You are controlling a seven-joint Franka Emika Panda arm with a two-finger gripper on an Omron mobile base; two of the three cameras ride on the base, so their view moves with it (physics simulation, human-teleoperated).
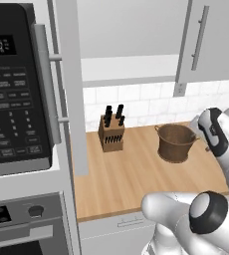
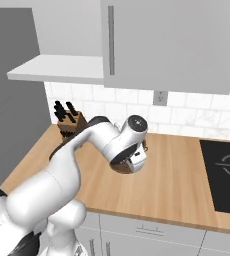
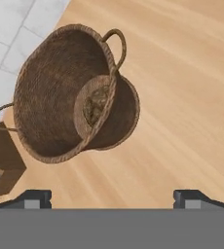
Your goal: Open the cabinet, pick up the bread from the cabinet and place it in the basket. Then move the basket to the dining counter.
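Now the light grey flat-fronted wall cabinet stands open above the light wood counter backed by white square tiles. On that counter sits the round brown woven basket, just beside the wooden knife block with black handles. Inside the basket lies the small dark brown rough bread. The two-finger gripper hovers above, jaws spread wide and empty. It should probably descend straddling one rim wall, then close firmly.

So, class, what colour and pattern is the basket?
Brown, woven basket; clearest in the hand view.
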